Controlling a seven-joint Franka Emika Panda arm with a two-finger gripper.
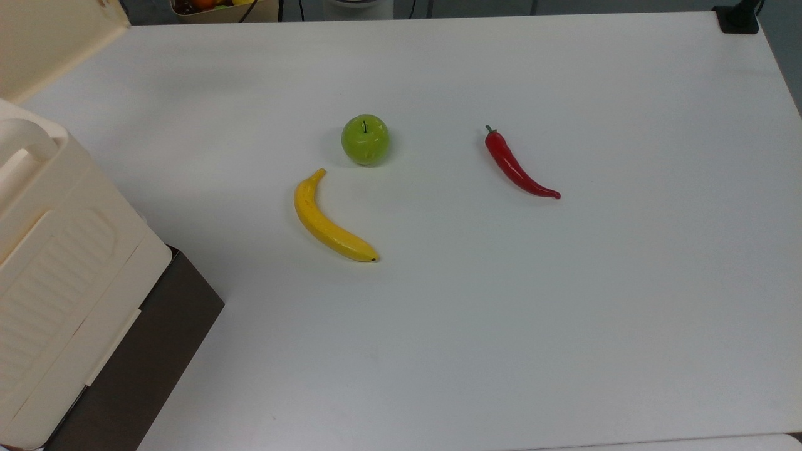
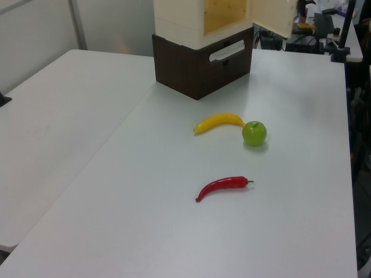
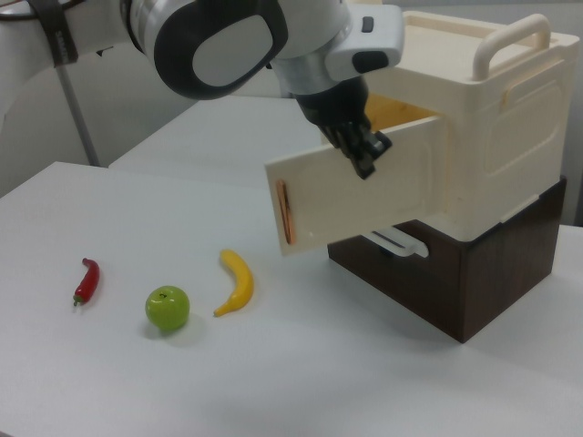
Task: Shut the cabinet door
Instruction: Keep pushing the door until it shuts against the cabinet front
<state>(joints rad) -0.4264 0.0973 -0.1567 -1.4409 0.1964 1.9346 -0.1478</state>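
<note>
Door (image 3: 351,191) ajar, swung out from the cream cabinet (image 3: 496,137) atop a dark brown base (image 3: 474,273), at the right view's right. Hand (image 3: 364,150) pressed against the door's outer face near its upper edge; fingers shut. Wooden interior visible behind the door in the left view. Door corner (image 1: 56,34) at the top view's upper left. On the white tabletop (image 1: 564,313): banana (image 1: 329,222), just beside it a green apple (image 1: 365,139), and well apart a red chilli (image 1: 517,166).
</note>
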